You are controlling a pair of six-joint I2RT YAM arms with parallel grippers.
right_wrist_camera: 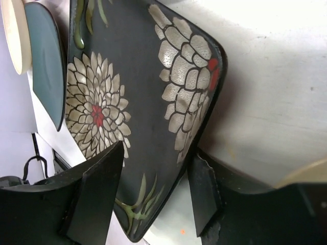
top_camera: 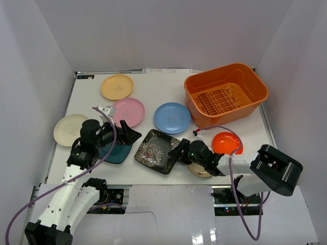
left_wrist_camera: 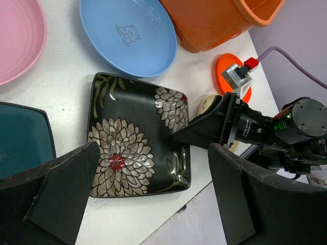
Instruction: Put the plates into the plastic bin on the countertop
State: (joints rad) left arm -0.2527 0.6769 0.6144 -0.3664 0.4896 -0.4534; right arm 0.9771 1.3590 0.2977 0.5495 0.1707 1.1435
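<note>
Black floral plate (right_wrist_camera: pixel 127 102) on surface (right_wrist_camera: pixel 276 76), rim between spread right jaws, not yet pinched; left jaws wide apart, empty. Close squarely on rim, then lift level toward bin (top_camera: pixel 225 118).

Left arm (top_camera: pixel 61 204) and right arm (top_camera: pixel 242 176) are white tubes with chunky black joints, each trailing a purple cable (left_wrist_camera: pixel 277 48). Right one's got a green light (left_wrist_camera: pixel 287 115) mid-right, red plug (left_wrist_camera: pixel 251 63) above.
</note>
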